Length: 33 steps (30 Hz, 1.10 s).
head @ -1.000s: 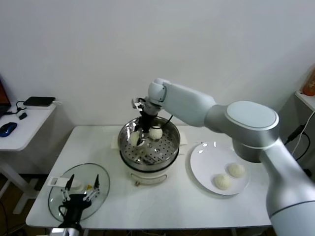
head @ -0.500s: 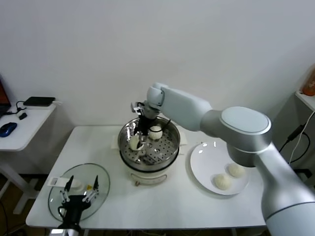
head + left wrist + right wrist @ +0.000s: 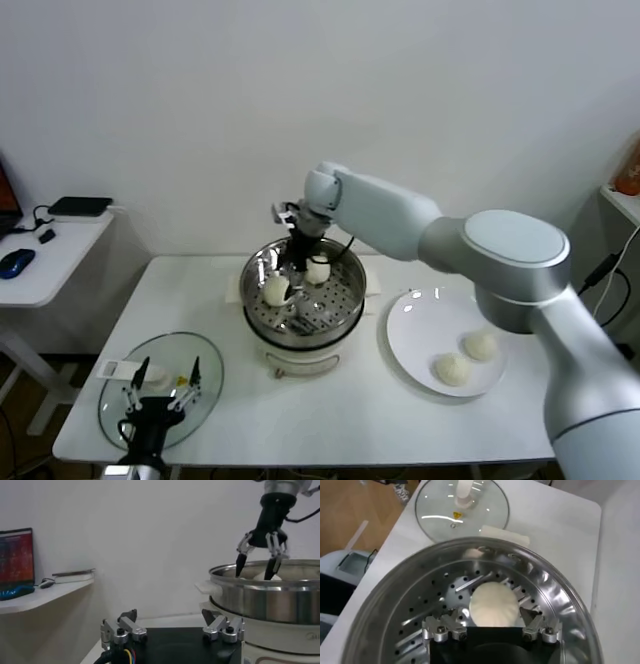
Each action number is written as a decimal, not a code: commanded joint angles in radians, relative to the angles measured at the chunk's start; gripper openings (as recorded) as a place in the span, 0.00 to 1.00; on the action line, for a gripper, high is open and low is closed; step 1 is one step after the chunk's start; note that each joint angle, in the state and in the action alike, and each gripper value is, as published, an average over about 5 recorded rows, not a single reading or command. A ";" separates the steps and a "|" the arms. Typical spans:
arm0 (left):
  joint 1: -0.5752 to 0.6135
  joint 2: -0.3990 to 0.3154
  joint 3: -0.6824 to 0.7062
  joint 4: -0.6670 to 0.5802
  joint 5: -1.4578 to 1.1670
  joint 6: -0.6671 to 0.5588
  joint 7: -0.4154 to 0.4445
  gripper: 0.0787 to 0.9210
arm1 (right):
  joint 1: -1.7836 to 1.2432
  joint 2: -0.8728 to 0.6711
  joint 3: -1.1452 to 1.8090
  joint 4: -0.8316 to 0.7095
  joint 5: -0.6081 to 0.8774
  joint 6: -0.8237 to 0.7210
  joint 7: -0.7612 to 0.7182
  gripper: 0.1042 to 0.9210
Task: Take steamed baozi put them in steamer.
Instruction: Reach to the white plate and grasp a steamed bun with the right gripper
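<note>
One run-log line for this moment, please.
right gripper: open over round steel steamer | off-white buns: two in steamer, two on white plate | left gripper: open, above glass lid

On your white table (image 3: 330, 420), a round glass lid (image 3: 160, 388) lies flat at the near left, with a white knob (image 3: 463, 489) at its centre. A flat white plate (image 3: 420, 320) sits to the right. Off to the far left, a small white side table (image 3: 40, 265) holds a blue mouse (image 3: 15, 262) and a black box (image 3: 80, 206) with cables.
</note>
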 commanded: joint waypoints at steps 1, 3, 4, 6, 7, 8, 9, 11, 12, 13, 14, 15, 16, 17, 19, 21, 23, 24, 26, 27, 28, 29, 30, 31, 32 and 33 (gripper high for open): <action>0.000 -0.001 0.004 0.000 0.007 0.003 0.000 0.88 | 0.163 -0.149 -0.054 0.109 0.027 0.040 -0.046 0.88; 0.001 -0.001 0.003 0.000 0.009 0.003 0.000 0.88 | 0.200 -0.197 -0.068 0.143 0.027 0.049 -0.065 0.88; 0.001 -0.001 0.003 0.000 0.011 0.003 0.000 0.88 | 0.219 -0.226 -0.077 0.166 0.026 0.054 -0.075 0.88; 0.000 -0.001 0.005 0.000 0.013 0.004 0.000 0.88 | 0.249 -0.289 -0.094 0.210 0.021 0.063 -0.095 0.88; -0.001 0.000 0.006 0.001 0.015 0.004 0.000 0.88 | 0.260 -0.319 -0.102 0.232 0.019 0.066 -0.102 0.88; -0.002 0.000 0.008 0.002 0.018 0.005 0.000 0.88 | 0.271 -0.353 -0.110 0.259 0.016 0.068 -0.108 0.88; -0.004 -0.001 0.011 0.003 0.021 0.006 0.001 0.88 | 0.278 -0.386 -0.118 0.286 0.014 0.068 -0.112 0.88; -0.007 -0.001 0.016 0.003 0.026 0.008 0.001 0.88 | 0.286 -0.448 -0.131 0.339 0.009 0.064 -0.116 0.88; -0.008 -0.002 0.018 0.003 0.029 0.009 0.001 0.88 | 0.285 -0.479 -0.135 0.366 0.003 0.059 -0.117 0.88; -0.010 -0.002 0.020 0.003 0.031 0.009 0.001 0.88 | 0.280 -0.508 -0.138 0.393 -0.004 0.053 -0.117 0.88; -0.011 -0.002 0.021 0.003 0.032 0.010 0.001 0.88 | 0.270 -0.536 -0.137 0.418 -0.015 0.047 -0.116 0.88; -0.013 -0.002 0.022 0.004 0.034 0.010 0.001 0.88 | 0.253 -0.567 -0.134 0.447 -0.031 0.039 -0.114 0.88; -0.015 -0.002 0.022 0.004 0.035 0.011 0.001 0.88 | 0.235 -0.597 -0.129 0.474 -0.046 0.032 -0.112 0.88; -0.017 -0.002 0.023 0.005 0.036 0.012 0.001 0.88 | 0.214 -0.626 -0.125 0.499 -0.061 0.025 -0.109 0.88; -0.022 -0.003 0.025 0.006 0.038 0.015 0.001 0.88 | 0.172 -0.675 -0.115 0.541 -0.089 0.014 -0.103 0.88; -0.027 -0.004 0.029 0.006 0.042 0.019 0.000 0.88 | 0.128 -0.712 -0.103 0.567 -0.117 0.005 -0.098 0.88; -0.031 -0.006 0.034 0.004 0.047 0.022 0.000 0.88 | 0.080 -0.741 -0.086 0.582 -0.156 0.002 -0.096 0.88; -0.033 -0.008 0.036 0.003 0.049 0.023 0.000 0.88 | 0.053 -0.755 -0.078 0.588 -0.176 0.001 -0.095 0.88; -0.035 -0.011 0.040 0.000 0.052 0.025 0.000 0.88 | 0.002 -0.777 -0.062 0.598 -0.212 0.001 -0.093 0.88; -0.035 -0.013 0.041 -0.001 0.054 0.026 0.000 0.88 | -0.023 -0.788 -0.053 0.602 -0.228 0.001 -0.091 0.88; -0.036 -0.013 0.043 -0.002 0.054 0.026 -0.001 0.88 | -0.045 -0.796 -0.044 0.605 -0.240 0.000 -0.089 0.88; -0.036 -0.013 0.045 -0.003 0.055 0.027 -0.001 0.88 | -0.066 -0.804 -0.035 0.607 -0.252 0.000 -0.087 0.88; -0.037 -0.013 0.046 -0.003 0.055 0.028 -0.001 0.88 | -0.083 -0.810 -0.028 0.607 -0.263 -0.001 -0.084 0.88; -0.038 -0.013 0.048 -0.003 0.056 0.028 -0.002 0.88 | -0.100 -0.814 -0.020 0.606 -0.273 -0.001 -0.082 0.88; -0.039 -0.012 0.049 -0.003 0.056 0.029 -0.002 0.88 | -0.115 -0.817 -0.014 0.602 -0.283 -0.001 -0.079 0.88; -0.040 -0.012 0.049 -0.003 0.057 0.029 -0.002 0.88 | -0.129 -0.819 -0.007 0.598 -0.293 0.000 -0.075 0.88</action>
